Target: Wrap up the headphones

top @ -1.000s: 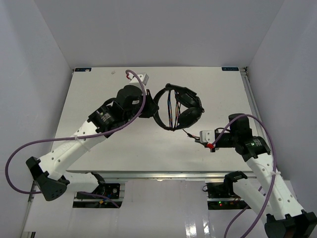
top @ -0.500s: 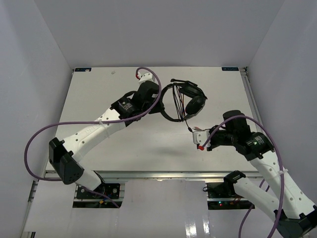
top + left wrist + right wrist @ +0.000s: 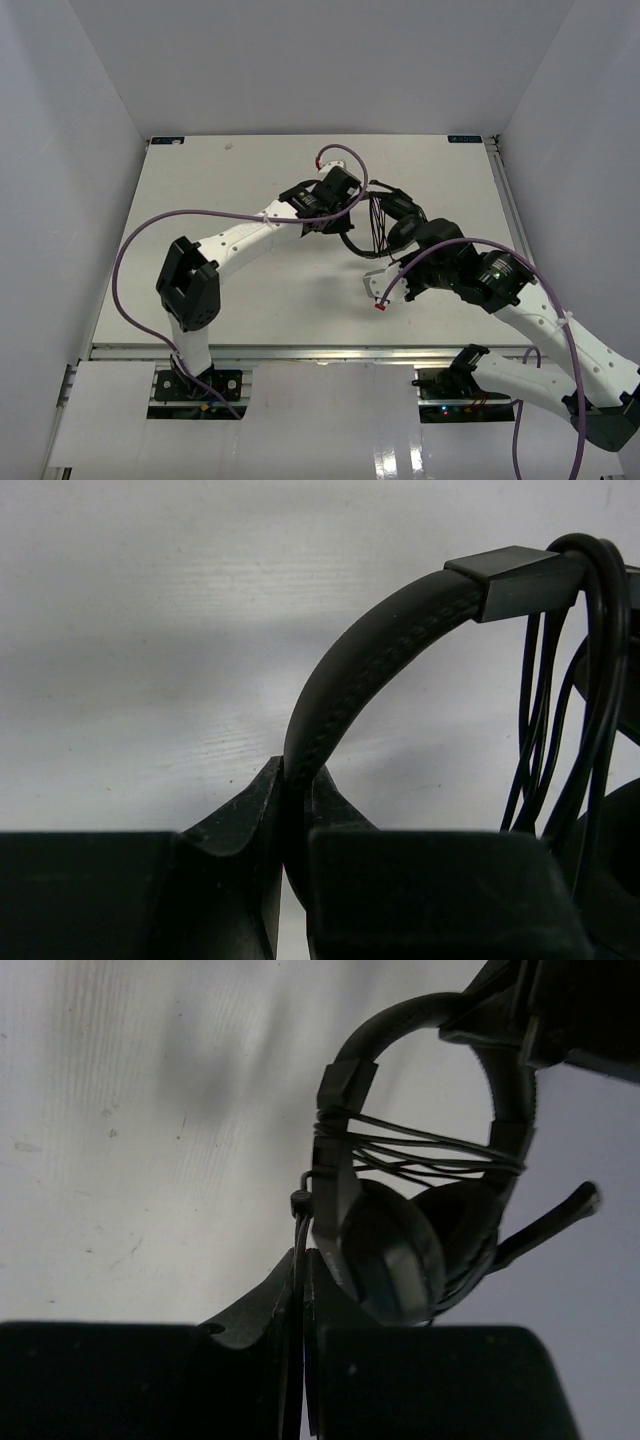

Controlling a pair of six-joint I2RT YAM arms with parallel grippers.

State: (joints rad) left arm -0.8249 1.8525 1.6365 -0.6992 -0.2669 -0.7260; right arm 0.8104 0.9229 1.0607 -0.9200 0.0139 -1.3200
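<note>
The black headphones [image 3: 395, 222] hang above the table between my two arms, with the thin cord [image 3: 372, 228] wound in several turns across the headband's arms. My left gripper [image 3: 338, 212] is shut on the padded headband [image 3: 370, 655] and holds it up. My right gripper [image 3: 412, 252] is shut on the cord [image 3: 300, 1250] just below an earcup [image 3: 392, 1250]. The wound turns [image 3: 420, 1150] and the boom mic [image 3: 545, 1222] show in the right wrist view. A purple robot cable's end with a reddish plug [image 3: 380, 305] sits at the right wrist.
Purple robot cables [image 3: 160, 225] loop over both arms. The white table [image 3: 250, 290] is bounded by light walls on three sides. A metal rail [image 3: 300, 350] runs along the near edge by the arm bases.
</note>
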